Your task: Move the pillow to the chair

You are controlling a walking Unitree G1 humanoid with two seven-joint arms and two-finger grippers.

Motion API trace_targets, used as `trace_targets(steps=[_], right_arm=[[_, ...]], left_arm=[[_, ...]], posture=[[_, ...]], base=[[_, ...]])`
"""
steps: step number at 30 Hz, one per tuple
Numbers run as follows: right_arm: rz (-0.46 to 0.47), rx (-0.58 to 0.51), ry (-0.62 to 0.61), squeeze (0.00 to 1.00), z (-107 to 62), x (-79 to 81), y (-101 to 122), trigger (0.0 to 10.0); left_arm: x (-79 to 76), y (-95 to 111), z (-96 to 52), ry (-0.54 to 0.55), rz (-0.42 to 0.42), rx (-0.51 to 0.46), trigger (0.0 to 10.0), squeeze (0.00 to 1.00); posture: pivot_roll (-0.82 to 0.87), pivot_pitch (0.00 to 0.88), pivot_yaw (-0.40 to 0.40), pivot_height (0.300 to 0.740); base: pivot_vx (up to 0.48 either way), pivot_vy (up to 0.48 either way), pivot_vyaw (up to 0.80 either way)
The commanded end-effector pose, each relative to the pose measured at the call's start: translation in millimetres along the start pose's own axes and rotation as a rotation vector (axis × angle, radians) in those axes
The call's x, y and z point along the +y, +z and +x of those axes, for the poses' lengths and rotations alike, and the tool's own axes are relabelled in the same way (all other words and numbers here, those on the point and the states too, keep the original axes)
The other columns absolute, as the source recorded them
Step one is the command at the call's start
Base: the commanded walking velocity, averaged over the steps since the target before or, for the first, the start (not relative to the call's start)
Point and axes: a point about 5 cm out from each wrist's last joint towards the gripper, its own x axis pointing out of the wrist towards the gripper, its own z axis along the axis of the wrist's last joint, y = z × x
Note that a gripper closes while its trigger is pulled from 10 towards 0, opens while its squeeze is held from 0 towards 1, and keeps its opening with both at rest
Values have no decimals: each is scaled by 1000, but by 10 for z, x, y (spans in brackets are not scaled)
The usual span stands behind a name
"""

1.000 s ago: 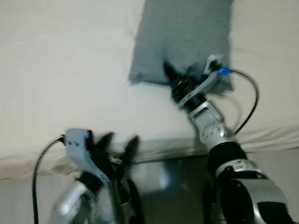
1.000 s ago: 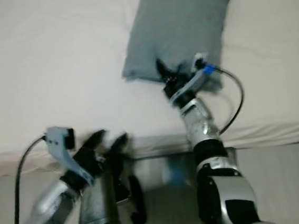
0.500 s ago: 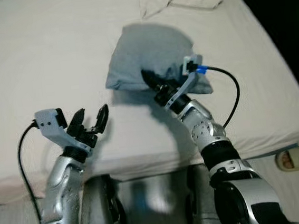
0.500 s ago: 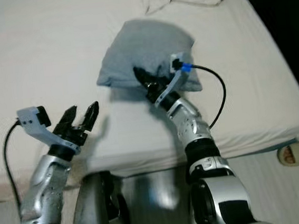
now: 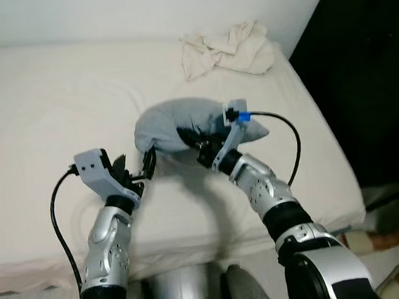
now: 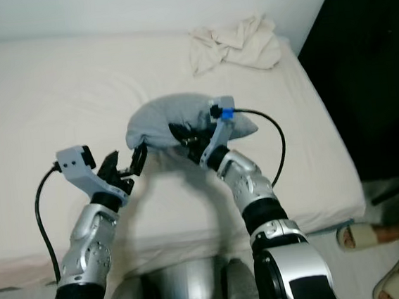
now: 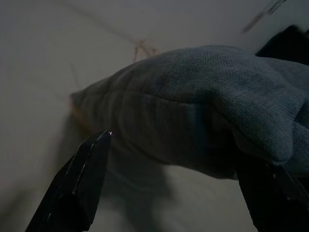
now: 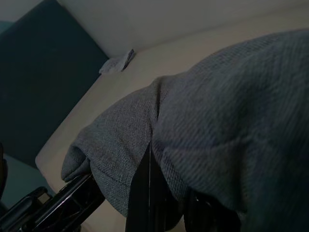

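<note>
Left gripper [image 5: 134,171] raised over the bed, fingers parted wide and empty, tips aimed at the near left end of the pillow [image 5: 172,126] and one touching it; in the left wrist view, one black finger [image 7: 77,188] low on one side, the other at the far edge, the grey knit bulging between and beyond them and pressed against the second. Silver left arm rising from the foot of the bed, a black cable looping off its wrist camera.

Grey pillow near the middle of the bed [image 5: 36,137], bunched and apparently lifted at its near edge, a shadow on the sheet beneath. Right gripper [image 6: 188,140] pinched into that near edge, fingers closed on a fold of the fabric; in the right wrist view, knit cloth pressed around a dark finger [image 8: 142,193], grip point itself too dim to make out fully. Blue-tipped cable [image 6: 273,139] arcing from the right wrist.

Bed covered in a plain cream sheet, faintly wrinkled. Crumpled off-white cloth [image 5: 226,48] at the far right corner, well apart from the pillow. Pale wall behind the bed; dark area [image 5: 368,69] to the right of it. Light floor at lower right, with a person's feet in sandals [image 6: 377,235] near the bed corner.

No legible brand, label or writing anywhere.
</note>
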Motion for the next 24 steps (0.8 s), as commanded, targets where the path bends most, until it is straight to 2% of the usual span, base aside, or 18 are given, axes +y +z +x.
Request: trace_targets(steps=[1,5,6,7,8,9,10,13,15,17,18,22,23,24], right_arm=[[-22,-13,20,0,-7,5,10,0],[-31,14,-23,0,-44,-62,-57,0],[-34,34,-43,0,-74,-91,-117,1922],[-34,34,-43,0,-74,-91,-117,1922],[-35,52,-58,0,-101,-114,-171,3098],[-35,106,-103,0,-209,-177,-355,10000],[-35,106,-103,0,-209,-177,-355,10000],[-40,221,-172,0,-406,-257,-663,10000],[-33,265,-186,0,-499,-278,-789,10000],[-36,348,-243,0,-665,-329,-981,10000],[-36,348,-243,0,-665,-329,-981,10000],[-11,516,-410,0,-1124,-444,-1368,10000],[-11,516,-410,0,-1124,-444,-1368,10000],[1,565,-461,0,-1308,-474,-1483,10000]], left_arm=[[34,-115,-30,23,11,39,10000,0],[53,-227,-54,24,42,78,10000,0],[93,-297,-87,36,49,106,10000,0],[93,-297,-87,36,49,106,10000,0],[127,-353,-116,46,48,127,10000,0],[259,-499,-228,89,27,183,10000,0],[259,-499,-228,89,27,183,10000,0],[520,-663,-428,201,-15,252,10000,0],[638,-720,-523,257,-34,280,10000,0],[803,-815,-693,334,-8,345,10000,0],[803,-815,-693,334,-8,345,10000,0],[1165,-969,-1168,557,-86,440,10000,0],[1165,-969,-1168,557,-86,440,10000,0],[1273,-1035,-1394,637,-89,497,10000,0]], posture=[[-88,88,-111,710],[-85,77,-113,730],[-82,67,-107,734],[-82,67,-107,734],[-82,67,-107,739],[-71,53,-99,740],[-71,53,-99,740],[-69,42,-92,740],[-65,37,-90,740],[-61,31,-87,740],[-61,31,-87,740],[-46,17,-80,740],[-46,17,-80,740],[-47,14,-77,740]], base=[[0,0,0],[0,0,0],[0,0,0],[0,0,0],[0,0,0],[0,0,0],[0,0,0],[0,0,0],[0,0,0],[0,0,0],[0,0,0],[0,0,800],[0,0,800],[0,0,800]])
